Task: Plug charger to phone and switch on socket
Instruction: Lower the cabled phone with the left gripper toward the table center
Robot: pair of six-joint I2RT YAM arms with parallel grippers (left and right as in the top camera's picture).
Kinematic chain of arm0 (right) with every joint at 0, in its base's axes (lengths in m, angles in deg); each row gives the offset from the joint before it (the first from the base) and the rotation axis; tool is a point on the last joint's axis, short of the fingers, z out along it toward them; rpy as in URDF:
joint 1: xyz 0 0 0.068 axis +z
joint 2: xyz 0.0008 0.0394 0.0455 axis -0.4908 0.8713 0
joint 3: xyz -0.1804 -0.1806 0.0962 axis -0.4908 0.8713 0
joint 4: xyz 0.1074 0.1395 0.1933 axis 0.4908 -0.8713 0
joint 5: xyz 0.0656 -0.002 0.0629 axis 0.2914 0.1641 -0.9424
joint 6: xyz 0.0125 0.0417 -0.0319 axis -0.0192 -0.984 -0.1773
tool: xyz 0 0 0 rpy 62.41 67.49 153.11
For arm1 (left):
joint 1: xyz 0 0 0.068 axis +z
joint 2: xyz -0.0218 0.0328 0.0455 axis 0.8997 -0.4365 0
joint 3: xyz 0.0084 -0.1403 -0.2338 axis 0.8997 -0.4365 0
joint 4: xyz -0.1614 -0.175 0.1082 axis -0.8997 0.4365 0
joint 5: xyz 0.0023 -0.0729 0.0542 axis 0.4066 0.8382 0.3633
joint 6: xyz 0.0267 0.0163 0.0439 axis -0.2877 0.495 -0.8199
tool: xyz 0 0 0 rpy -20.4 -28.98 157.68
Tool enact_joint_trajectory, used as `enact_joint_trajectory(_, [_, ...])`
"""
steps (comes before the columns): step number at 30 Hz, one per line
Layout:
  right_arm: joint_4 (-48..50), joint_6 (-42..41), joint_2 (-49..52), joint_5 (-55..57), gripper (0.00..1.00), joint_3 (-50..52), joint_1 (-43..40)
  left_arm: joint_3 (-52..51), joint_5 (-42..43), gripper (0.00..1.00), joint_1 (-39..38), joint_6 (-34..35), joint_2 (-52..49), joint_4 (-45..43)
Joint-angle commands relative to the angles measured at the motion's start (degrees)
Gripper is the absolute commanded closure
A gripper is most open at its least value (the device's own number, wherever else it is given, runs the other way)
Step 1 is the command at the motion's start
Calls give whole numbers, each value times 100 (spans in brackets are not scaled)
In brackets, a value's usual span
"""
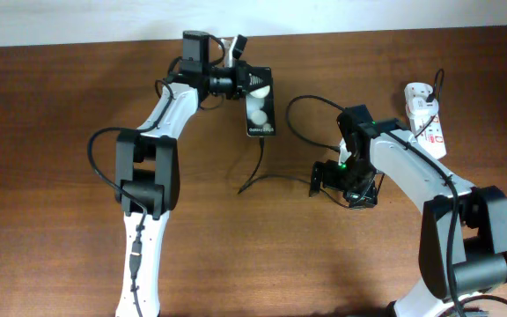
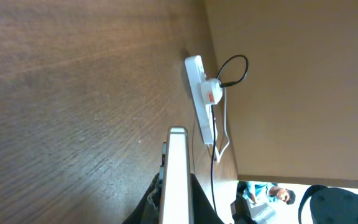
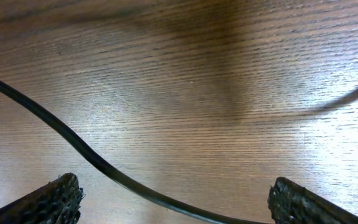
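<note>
Left claw (image 1: 242,83): at the far edge of the tabletop (image 1: 60,106), left of centre, turned on its side and clamped on the far left corner of the phone (image 1: 259,116). In the left wrist view its dark fingers (image 2: 155,200) sit tight against both sides of a thin pale slab (image 2: 178,163), seemingly the phone's side.
Phone: screen up, long axis running from the far edge toward the near edge, white text at its near end.
Right claw (image 1: 334,181): low over the tabletop right of centre, fingers (image 3: 45,202) spread wide apart and holding nothing.
Charger (image 1: 280,178): the black cable hangs above the tabletop and crosses the gap between the right claw's fingers, touching neither. One stretch bends sharply and rises to the phone's near end; I cannot tell whether the tip is plugged in. The other end loops to the white adapter (image 1: 422,111).
Socket (image 1: 428,123): near the far right corner, well apart from the phone, with the adapter seated in it.
Socket cord (image 2: 226,134): thick, white, trailing off the strip's end.
</note>
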Motion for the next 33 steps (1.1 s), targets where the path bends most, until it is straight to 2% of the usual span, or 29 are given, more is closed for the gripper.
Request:
enact_joint_trajectory(1, [-42, 2, -151, -35, 1, 63, 0, 57, -50, 100, -177, -133, 4, 101])
enact_joint_trajectory(9, [114, -4, -151, -35, 1, 63, -4, 57, -837, 100, -245, -210, 4, 1384])
enact_joint_trajectory(13, [179, -7, -151, -33, 1, 63, -4, 46, -984, 100, -328, -420, 2, 1532])
enact_joint_trajectory(33, [957, -190, -151, -31, 1, 63, -7, -387, -981, 100, -527, -455, 2, 1700])
